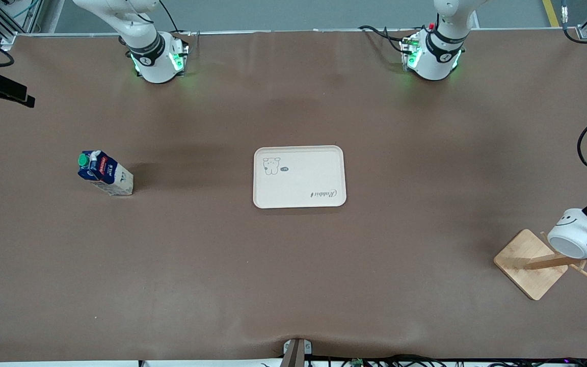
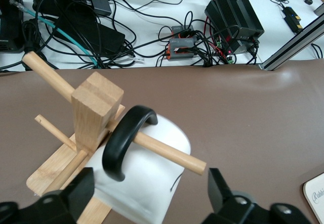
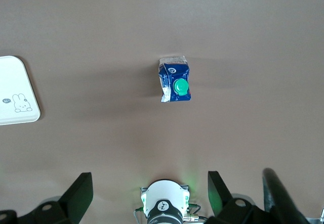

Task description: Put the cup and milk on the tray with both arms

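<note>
The left tool (image 2: 147, 193), fingers spread, straddles the cup (image 2: 144, 176) hung on the wooden rack (image 2: 93, 115); next it should pinch and lift. The right tool (image 3: 147, 196), spread, hovers over the milk (image 1: 105, 173), at nine o'clock from the empty tray (image 1: 299, 176).

Left gripper (image 2: 149, 193) hangs low with jaws spread wide; right gripper (image 3: 149, 193) waits high, jaws apart.
</note>
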Action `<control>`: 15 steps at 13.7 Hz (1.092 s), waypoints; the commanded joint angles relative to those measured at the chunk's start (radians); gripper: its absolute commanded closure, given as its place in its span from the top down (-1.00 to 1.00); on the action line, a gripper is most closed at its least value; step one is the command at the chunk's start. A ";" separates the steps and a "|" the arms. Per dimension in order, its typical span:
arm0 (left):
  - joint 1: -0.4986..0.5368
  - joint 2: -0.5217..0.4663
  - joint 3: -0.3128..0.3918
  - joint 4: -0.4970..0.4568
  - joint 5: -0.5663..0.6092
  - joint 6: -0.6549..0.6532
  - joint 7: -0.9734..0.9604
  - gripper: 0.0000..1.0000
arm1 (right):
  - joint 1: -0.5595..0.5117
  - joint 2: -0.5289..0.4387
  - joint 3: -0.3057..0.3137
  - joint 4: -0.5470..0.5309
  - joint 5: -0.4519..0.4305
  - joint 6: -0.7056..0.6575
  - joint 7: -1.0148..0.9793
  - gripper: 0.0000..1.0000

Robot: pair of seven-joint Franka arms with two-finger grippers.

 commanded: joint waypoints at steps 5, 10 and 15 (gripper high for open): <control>0.007 0.005 -0.012 -0.013 -0.068 0.000 0.085 0.77 | -0.018 0.104 0.011 0.020 -0.049 0.010 -0.014 1.00; 0.050 -0.004 -0.012 -0.050 -0.067 -0.036 0.090 0.81 | -0.021 0.134 0.011 -0.059 -0.039 0.102 -0.014 1.00; 0.087 -0.030 -0.004 -0.060 -0.055 -0.116 0.079 0.79 | -0.032 0.121 0.011 -0.239 -0.036 0.269 -0.014 1.00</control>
